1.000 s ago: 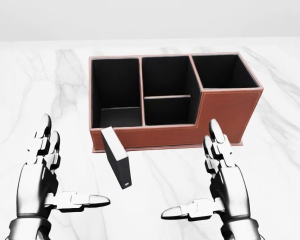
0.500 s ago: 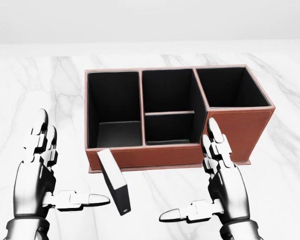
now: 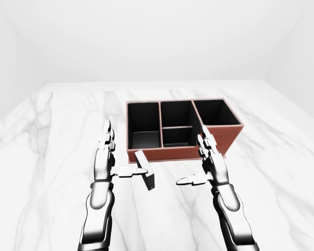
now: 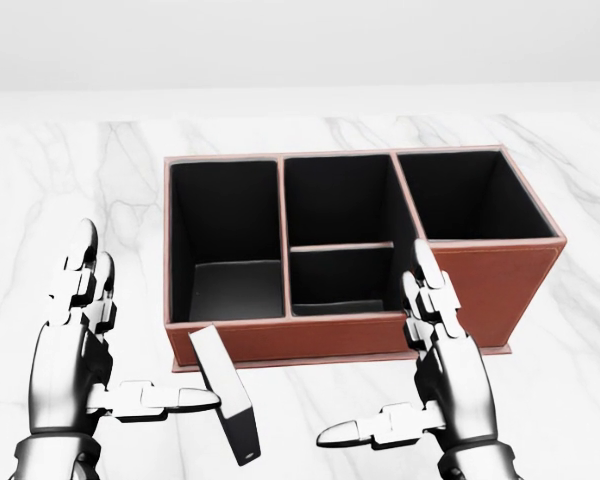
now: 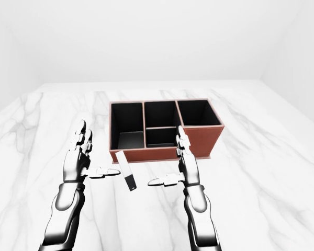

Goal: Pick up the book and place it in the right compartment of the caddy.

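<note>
The brown caddy (image 4: 330, 338) with black insides stands on the marble table (image 4: 70, 180); its right compartment (image 4: 460, 215) holds nothing. A slim black book (image 4: 238, 418) with a pale top edge stands tilted on the table, just below the caddy's left compartment (image 4: 230, 290). My left hand (image 4: 145, 325) is open to the left of the book, thumb pointing at it without touching. On the book's right my right hand (image 4: 375, 345) is open too, its fingers (image 4: 432, 290) overlapping the caddy's near wall in the head view.
The caddy's middle section (image 4: 338, 215) is split in two by a low divider. White walls (image 3: 157, 36) rise beyond the table's far edge. Marble stretches wide to the left and right of the caddy.
The whole picture has shifted: the camera moved closer, so the caddy and book sit lower and larger in the head view. Both hands keep the same open pose.
</note>
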Robot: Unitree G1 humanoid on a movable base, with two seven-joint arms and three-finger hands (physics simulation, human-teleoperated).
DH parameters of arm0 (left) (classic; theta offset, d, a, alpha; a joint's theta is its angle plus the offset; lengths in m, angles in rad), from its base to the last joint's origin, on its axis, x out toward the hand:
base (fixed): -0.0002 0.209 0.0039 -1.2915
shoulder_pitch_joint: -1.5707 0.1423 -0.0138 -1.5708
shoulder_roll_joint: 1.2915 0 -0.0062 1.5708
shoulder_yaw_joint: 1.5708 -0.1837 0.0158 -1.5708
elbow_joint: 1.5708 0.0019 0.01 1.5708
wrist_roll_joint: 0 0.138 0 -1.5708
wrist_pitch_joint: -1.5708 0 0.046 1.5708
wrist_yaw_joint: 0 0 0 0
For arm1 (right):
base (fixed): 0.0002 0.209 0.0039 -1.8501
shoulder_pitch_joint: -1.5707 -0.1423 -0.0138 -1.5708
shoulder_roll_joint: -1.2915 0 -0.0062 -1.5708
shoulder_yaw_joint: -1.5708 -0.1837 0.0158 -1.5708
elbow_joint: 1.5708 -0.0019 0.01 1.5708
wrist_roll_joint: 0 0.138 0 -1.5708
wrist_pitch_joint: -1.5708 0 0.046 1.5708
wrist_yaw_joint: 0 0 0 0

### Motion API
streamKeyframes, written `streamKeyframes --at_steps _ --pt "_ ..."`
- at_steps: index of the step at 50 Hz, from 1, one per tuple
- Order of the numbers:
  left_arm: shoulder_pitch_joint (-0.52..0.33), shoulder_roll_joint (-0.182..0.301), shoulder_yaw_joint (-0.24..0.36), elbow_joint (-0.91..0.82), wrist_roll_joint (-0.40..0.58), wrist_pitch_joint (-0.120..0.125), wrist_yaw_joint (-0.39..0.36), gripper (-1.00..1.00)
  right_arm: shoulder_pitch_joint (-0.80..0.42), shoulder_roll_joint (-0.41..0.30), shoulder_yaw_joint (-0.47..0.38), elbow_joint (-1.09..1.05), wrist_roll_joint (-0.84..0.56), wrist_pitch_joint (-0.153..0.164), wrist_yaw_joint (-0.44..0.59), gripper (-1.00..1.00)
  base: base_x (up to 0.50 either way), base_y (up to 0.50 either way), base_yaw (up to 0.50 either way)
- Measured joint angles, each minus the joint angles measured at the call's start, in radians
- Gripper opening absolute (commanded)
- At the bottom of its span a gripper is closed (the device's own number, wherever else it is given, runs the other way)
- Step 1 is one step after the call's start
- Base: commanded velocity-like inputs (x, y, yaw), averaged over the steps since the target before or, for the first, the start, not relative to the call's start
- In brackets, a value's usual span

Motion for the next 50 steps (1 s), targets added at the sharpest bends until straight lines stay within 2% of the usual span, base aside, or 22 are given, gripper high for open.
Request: streamKeyframes --at_steps 20,25,32,50 --pt "-0.004 -0.001 0.000 -0.003 -0.005 0.002 0.008 1.00 0.001 0.000 0.002 0.001 0.000 0.000 0.002 1.00 0.00 0.00 0.00" --pt "-0.004 -0.001 -0.001 -0.008 -0.005 0.010 0.009 1.00 0.002 0.000 0.003 0.002 0.000 0.000 0.002 1.00 0.00 0.00 0.00" --pt "0.000 -0.001 -0.002 -0.015 -0.010 0.000 0.004 1.00 0.002 0.000 0.003 0.006 -0.001 0.000 0.003 1.00 0.00 0.00 0.00" --pt "0.001 -0.002 -0.002 -0.011 -0.011 0.000 0.001 1.00 0.008 0.001 0.013 0.017 -0.008 0.000 0.004 1.00 0.00 0.00 0.00"
